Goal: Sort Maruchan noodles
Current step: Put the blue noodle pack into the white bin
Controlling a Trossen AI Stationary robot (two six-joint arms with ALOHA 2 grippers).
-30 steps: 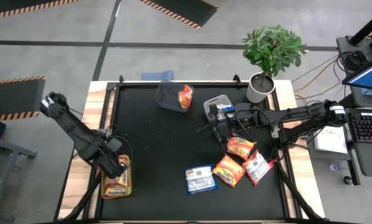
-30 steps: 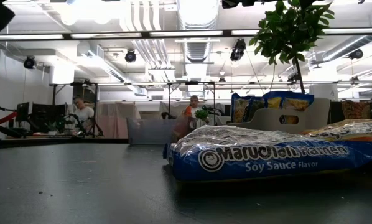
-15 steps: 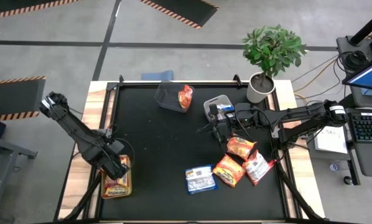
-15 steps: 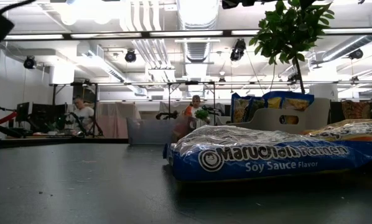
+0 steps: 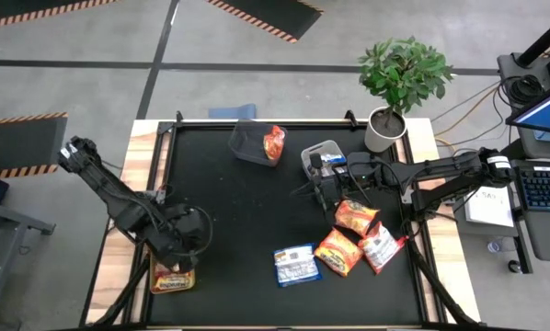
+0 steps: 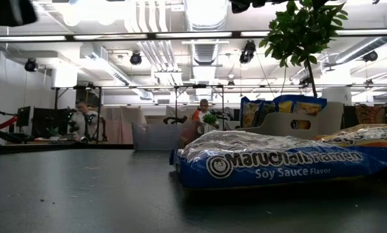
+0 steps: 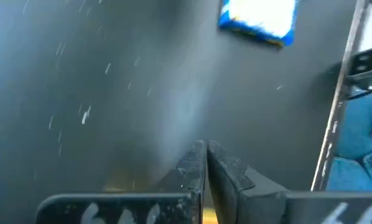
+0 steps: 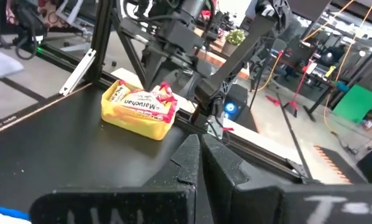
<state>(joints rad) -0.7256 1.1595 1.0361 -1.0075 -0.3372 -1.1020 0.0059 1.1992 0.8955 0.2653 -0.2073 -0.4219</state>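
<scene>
- Left end effector [image 5: 190, 232] hangs clenched and empty over the bench [image 5: 238, 230], beside the yellow bin [image 5: 173, 276] holding a noodle packet [image 8: 144, 104].
- A blue packet [image 5: 297, 264] lies near the front edge, with orange packets [image 5: 349, 234] just beside it.
- Right end effector [image 5: 323, 194], clenched and seemingly empty, sits by the grey bin [image 5: 317, 158].
</scene>
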